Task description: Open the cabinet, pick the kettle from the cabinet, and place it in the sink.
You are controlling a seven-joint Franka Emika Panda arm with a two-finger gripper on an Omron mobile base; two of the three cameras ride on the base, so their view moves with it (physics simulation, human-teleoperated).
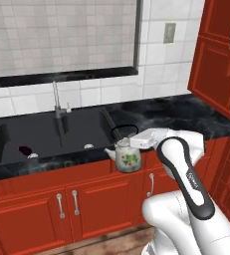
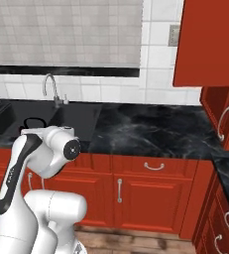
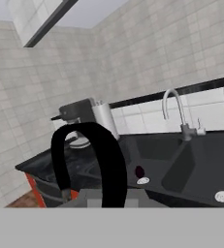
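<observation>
The kettle [image 1: 128,158] hangs from the gripper [image 1: 133,141] just at the front edge of the tabletop [image 1: 186,117], beside the right end of the sink [image 1: 47,134] and in front of the red base cabinets [image 1: 66,201]; it looks clear of the surface, though the left base view does not settle that fully. The fingers are closed tight on the thin black hoop handle [image 3: 91,160], which arches large across the hand view with the faucet [image 3: 179,111] and the dark basin beyond it. The kettle looks small, rigid and fairly light, with a smooth glazed body that would be slippery to pinch, so the hoop is the sensible place to hold it; held there it will probably swing like a pendulum, and a knock against the basin could chip it. The arm is folded low, its forearm reaching forward and leftward over the tabletop edge with the hand roughly level. The kettle still needs carrying left over the basin before lowering.
</observation>
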